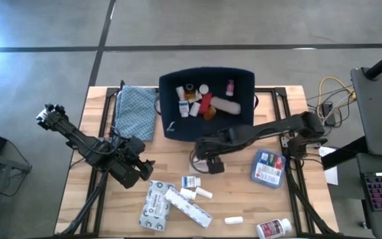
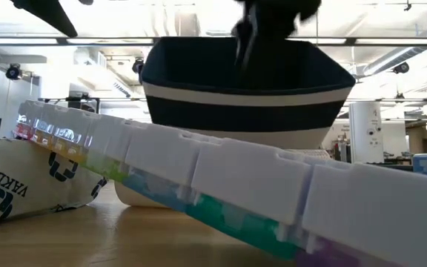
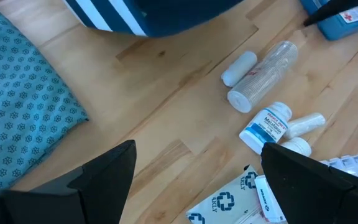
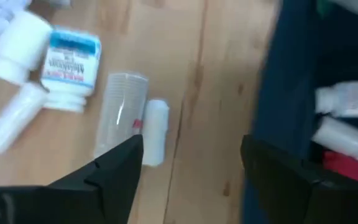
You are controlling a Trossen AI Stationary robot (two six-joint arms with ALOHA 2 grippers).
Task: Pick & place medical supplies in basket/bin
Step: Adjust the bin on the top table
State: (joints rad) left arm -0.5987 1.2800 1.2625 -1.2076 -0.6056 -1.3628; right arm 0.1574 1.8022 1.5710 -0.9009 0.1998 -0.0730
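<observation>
The navy bin (image 1: 244, 114) stands at the table's far middle and holds several supplies, among them a red tube (image 1: 207, 102) and white bottles (image 4: 347, 99). My right gripper (image 4: 191, 149) hangs open just in front of the bin's near wall (image 1: 211, 164), above bare wood. Beside it a clear vial (image 4: 120, 115) and a small white tube (image 4: 156, 130) lie on the table, near a blue-labelled bottle (image 4: 70, 65). My left gripper (image 3: 197, 155) waits open at the left (image 1: 138, 174), above the table, holding nothing.
A folded teal cloth (image 1: 136, 111) lies left of the bin. A soft patterned packet and a long pill organizer (image 2: 236, 185) lie near the front edge, a blue-and-red packet (image 1: 268, 167) at the right, a white bottle (image 1: 275, 228) at the near right.
</observation>
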